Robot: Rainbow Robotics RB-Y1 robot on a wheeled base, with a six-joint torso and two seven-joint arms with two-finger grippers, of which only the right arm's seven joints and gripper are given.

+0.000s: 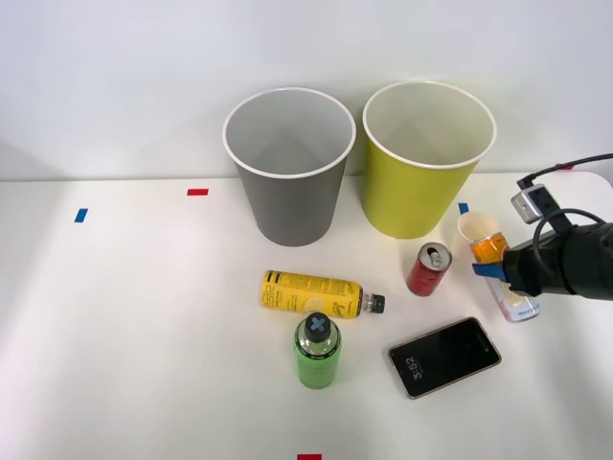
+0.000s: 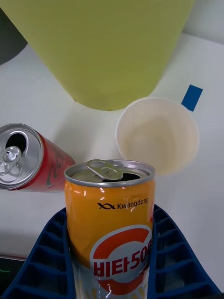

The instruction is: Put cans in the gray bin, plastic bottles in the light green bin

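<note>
Right arm enters from the right edge of the front view, black forearm roughly level, low over the desk (image 1: pixel 124 316). Right claw (image 1: pixel 500 272) is clamped on the orange-and-white can (image 2: pixel 110 219); blue ribbed fingers (image 2: pixel 46 259) press both sides of its body.

Held can: tilted, slim, silver top with pull tab, opened mouth, orange upper body, red round logo on white lower down. Sits at the right of the front view, just beside the white paper cup (image 1: pixel 476 228).

Red can (image 1: pixel 428 268): short, silver top, opened, standing at center right, near the held can but apart from it.

Gray bin (image 1: pixel 287 171) upper center, light green bin (image 1: pixel 426 163) to its right, both upright.

Yellow-label bottle (image 1: pixel 316 294) lies on its side at center, black cap pointing right. Green bottle (image 1: pixel 317 351) stands just below it. Black smartphone (image 1: pixel 444 356) lies flat at lower right.
</note>
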